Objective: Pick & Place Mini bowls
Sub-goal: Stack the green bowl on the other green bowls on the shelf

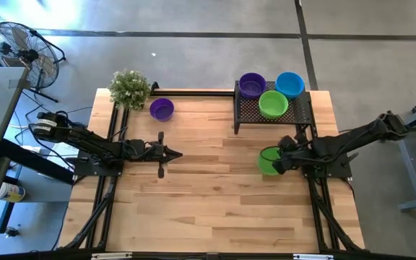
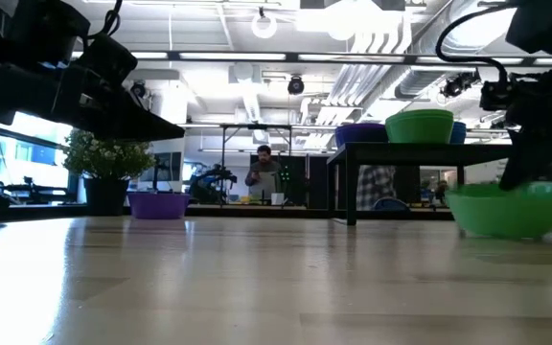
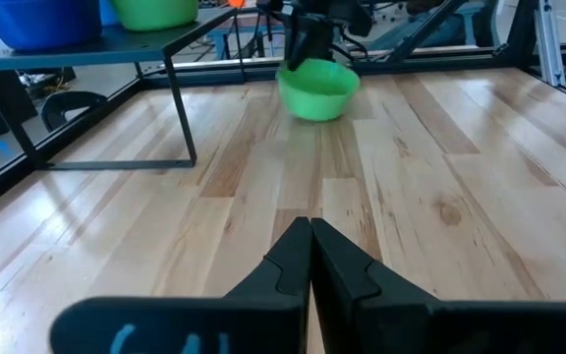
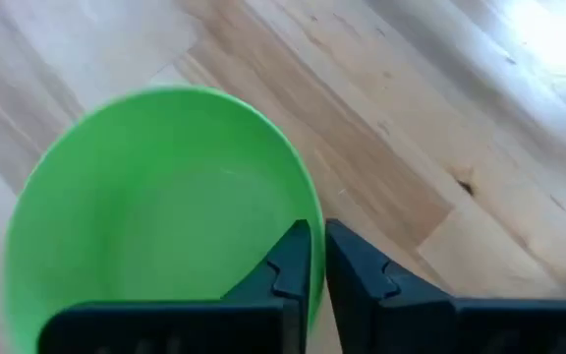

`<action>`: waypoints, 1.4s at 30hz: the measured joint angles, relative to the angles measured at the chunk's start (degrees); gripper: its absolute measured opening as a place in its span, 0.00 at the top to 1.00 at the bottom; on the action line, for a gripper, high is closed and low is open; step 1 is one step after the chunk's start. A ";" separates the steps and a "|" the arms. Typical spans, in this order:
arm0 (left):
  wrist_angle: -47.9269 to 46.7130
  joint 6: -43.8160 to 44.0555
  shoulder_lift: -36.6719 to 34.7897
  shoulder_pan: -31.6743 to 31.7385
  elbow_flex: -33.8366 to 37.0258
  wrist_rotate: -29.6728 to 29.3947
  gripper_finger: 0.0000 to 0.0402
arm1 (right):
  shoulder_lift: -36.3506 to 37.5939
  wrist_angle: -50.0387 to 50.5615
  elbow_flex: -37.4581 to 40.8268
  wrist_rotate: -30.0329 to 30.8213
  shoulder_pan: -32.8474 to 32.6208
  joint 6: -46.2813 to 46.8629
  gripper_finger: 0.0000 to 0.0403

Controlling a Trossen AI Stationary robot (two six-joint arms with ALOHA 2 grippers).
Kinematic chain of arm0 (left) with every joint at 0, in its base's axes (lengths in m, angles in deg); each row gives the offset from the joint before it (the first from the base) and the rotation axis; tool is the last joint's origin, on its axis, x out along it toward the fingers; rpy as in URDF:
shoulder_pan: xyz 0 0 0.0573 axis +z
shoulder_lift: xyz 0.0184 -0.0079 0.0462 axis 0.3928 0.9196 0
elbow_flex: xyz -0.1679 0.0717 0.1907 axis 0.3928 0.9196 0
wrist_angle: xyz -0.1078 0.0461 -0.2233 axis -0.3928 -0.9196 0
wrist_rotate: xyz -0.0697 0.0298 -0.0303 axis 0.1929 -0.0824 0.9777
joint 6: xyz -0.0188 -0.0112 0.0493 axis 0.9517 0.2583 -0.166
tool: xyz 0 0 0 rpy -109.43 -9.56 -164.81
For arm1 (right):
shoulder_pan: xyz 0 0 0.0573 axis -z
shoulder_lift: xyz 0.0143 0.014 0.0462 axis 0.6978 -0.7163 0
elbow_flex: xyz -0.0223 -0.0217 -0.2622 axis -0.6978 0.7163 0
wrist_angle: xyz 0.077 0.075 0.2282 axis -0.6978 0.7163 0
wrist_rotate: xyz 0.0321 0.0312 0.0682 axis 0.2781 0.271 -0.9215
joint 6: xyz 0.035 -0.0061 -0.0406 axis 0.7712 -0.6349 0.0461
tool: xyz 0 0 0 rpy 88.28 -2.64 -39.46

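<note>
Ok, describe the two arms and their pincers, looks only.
Both arms are dark, slim and jointed, with black cables along them. The left pincer ends in two black, wedge-shaped fingers tapering to a point; the right pincer looks the same. No markings are readable.

Bright overhead light, window glare on the table (image 4: 548, 39), soft blur.

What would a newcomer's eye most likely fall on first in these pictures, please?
Probably the right gripper pinching the rim of a green bowl on the table's right side. Next, the black mesh tray at the far edge carrying purple, blue and green bowls.
</note>
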State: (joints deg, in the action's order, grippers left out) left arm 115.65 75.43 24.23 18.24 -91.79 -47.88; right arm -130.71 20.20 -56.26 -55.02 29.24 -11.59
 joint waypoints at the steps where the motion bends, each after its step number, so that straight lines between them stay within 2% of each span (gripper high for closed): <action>1: -0.02 0.02 0.00 0.00 0.00 0.00 1.00 | -0.07 -0.13 0.08 0.38 0.07 -0.16 0.93; 8: -0.06 0.11 0.00 0.00 0.00 0.00 1.00 | -0.02 -0.60 -0.66 0.42 0.02 -2.12 0.78; 12: -0.08 0.13 0.00 0.00 0.00 0.02 1.00 | -0.03 -0.76 -4.04 0.45 0.01 -7.11 0.69; 15: -0.37 0.13 0.00 0.00 0.00 0.02 1.00 | -0.13 -2.02 -6.69 1.72 -0.82 -11.41 0.67; 19: -0.76 0.15 0.00 0.00 0.00 0.04 1.00 | -0.91 -3.78 -8.23 1.41 -4.91 -15.94 0.72; 25: -0.84 0.32 0.00 -0.02 0.00 0.20 1.00 | -7.05 -3.69 -9.16 1.13 -13.37 -14.52 0.94; 28: -0.98 0.35 0.00 0.00 0.00 0.20 1.00 | -11.93 -3.82 -10.47 0.83 -16.59 -12.60 0.99; 31: -0.98 0.37 0.00 0.00 0.00 0.18 1.00 | -16.74 -3.83 -12.74 -0.49 -18.65 -11.52 0.94; 35: -1.13 0.49 0.00 0.00 0.00 0.17 1.00 | -22.14 -3.91 -15.85 -1.54 -20.26 -11.57 0.82; 42: -1.32 0.93 0.00 -0.01 0.00 0.20 1.00 | -27.99 -2.45 -17.42 -4.17 -19.67 -10.72 0.66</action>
State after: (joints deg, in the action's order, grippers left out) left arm 114.33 76.37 24.23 18.23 -91.79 -47.69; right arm -158.70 17.75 -73.67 -59.19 9.57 -22.31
